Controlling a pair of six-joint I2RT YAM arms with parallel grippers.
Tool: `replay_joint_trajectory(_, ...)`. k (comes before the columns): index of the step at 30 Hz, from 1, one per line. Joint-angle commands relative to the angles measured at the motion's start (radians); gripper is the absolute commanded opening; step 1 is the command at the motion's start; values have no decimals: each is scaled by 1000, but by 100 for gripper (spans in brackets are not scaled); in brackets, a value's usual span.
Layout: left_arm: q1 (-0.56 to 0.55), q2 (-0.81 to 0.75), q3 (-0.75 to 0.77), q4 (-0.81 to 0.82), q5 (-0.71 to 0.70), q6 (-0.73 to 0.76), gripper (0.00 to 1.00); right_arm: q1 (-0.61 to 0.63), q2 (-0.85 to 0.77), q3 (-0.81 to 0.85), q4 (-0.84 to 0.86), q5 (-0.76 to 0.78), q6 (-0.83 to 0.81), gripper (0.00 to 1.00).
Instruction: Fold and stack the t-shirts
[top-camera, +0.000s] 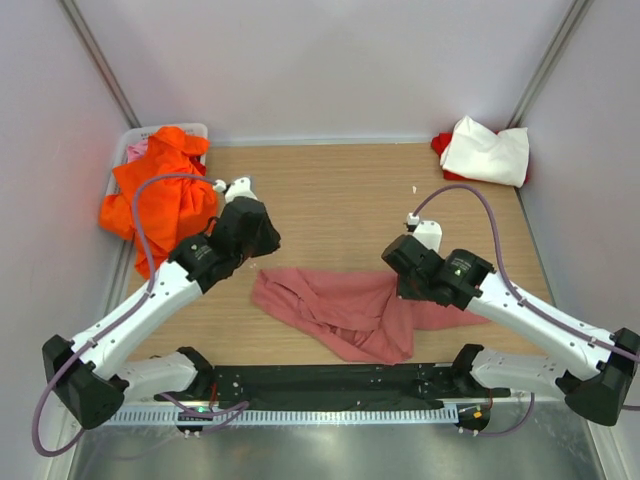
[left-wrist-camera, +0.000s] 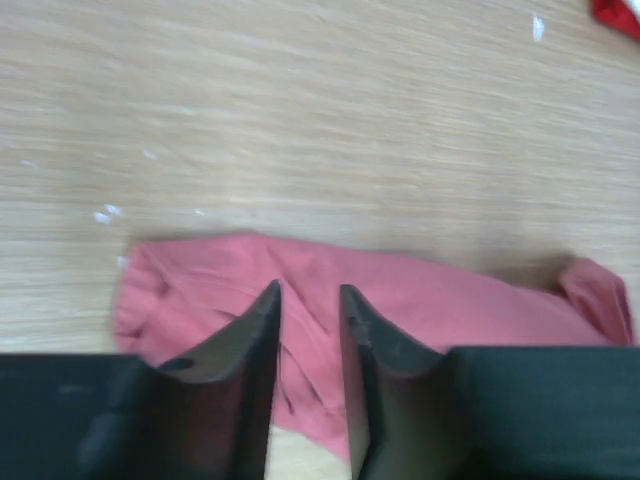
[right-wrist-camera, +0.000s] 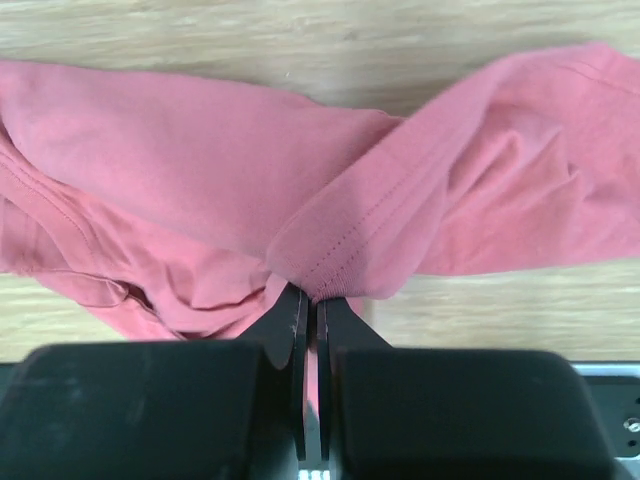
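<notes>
**Crumpled salmon shirt (top-camera: 340, 310) held by right gripper (right-wrist-camera: 310, 300)**

It lies at 6 o'clock on the table (top-camera: 340, 200), a hemmed fold at its 3 o'clock side clamped tight. The left gripper (left-wrist-camera: 308, 292), slightly parted and empty, hangs by its 10 o'clock end. An orange shirt (top-camera: 160, 195) sits at 10 o'clock, a white shirt (top-camera: 487, 150) at 2.

Robotics lab test cell. Plain pale panel walls (top-camera: 330, 60) with thin metal corner struts (top-camera: 100, 62) box in a wood-grain surface (top-camera: 340, 190). A white-and-black left arm (top-camera: 140, 310) and right arm (top-camera: 530, 310) are bolted to a black rail (top-camera: 330, 385) at the near edge, trailing purple cables (top-camera: 497, 222). A white plastic bin (top-camera: 128, 142) sits in the far left corner.
</notes>
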Motion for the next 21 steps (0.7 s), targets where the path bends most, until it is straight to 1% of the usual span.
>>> replay_joint_trajectory(1,-11,43,-10,14,214,17,37,-13,34,25,-27,55,-73,3)
replay_joint_trajectory(2,-31,55,-32,45,248,0,49,-16,40,11,-3,50,-75,3)
replay_joint_trajectory(3,-60,67,-82,57,242,-17,58,-19,43,-18,8,43,-76,3)
replay_joint_trajectory(4,-130,81,-105,69,227,-34,72,-23,46,-33,17,37,-73,4)
replay_joint_trajectory(5,-168,89,-133,106,199,-78,77,-39,52,-47,34,32,-72,4)
replay_joint_trajectory(6,-231,92,-188,138,200,-97,80,-48,61,-68,48,26,-73,5)
replay_joint_trajectory(7,-254,95,-214,173,203,-113,82,-51,70,-62,50,21,-78,6)
replay_joint_trajectory(8,-274,104,-234,230,205,-146,82,-56,81,-61,60,17,-79,7)
replay_joint_trajectory(9,-299,110,-259,250,211,-155,81,-62,95,-62,65,15,-82,8)
replay_joint_trajectory(11,-311,142,-263,269,213,-164,78,-79,107,-65,79,6,-88,10)
replay_joint_trajectory(12,-319,158,-256,272,217,-164,76,-82,112,-68,85,1,-90,10)
replay_joint_trajectory(13,-321,170,-253,275,222,-163,70,-85,118,-72,90,-3,-90,11)
replay_joint_trajectory(18,-351,279,-193,283,199,-131,64,-91,126,-101,130,-32,-93,11)
replay_joint_trajectory(21,-353,325,-168,283,190,-117,63,-91,127,-111,137,-39,-93,11)
